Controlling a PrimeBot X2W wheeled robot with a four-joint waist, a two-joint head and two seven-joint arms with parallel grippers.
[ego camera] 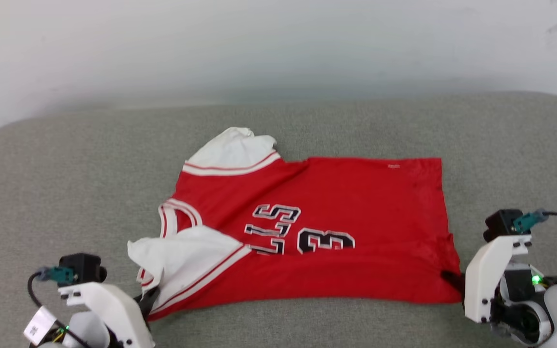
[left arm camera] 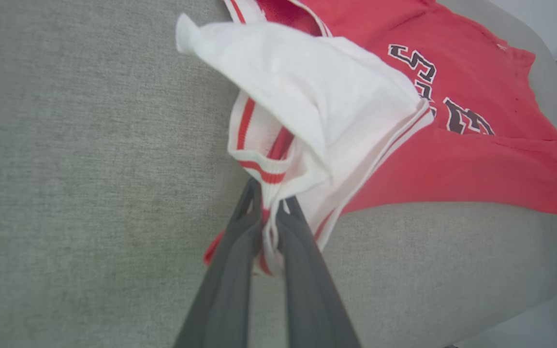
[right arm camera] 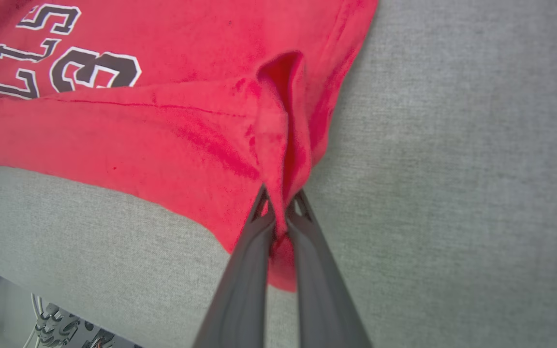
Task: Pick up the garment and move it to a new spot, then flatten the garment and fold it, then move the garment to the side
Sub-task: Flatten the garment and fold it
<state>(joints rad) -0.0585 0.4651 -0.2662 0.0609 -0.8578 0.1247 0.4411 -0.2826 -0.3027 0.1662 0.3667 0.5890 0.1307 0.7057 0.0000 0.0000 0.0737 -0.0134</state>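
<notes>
The garment [ego camera: 356, 203] is soft, matt red cloth with ribbed striped trim. The worktop [ego camera: 65, 169] wears coarse grey woven fabric, also matt. The left end effector [left arm camera: 270, 198] has smooth, matt dark fingers [left arm camera: 225, 290].

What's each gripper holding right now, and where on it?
Both hold the garment. Left gripper pinches striped trim at its near white sleeve; right gripper pinches the near hem corner.
</notes>
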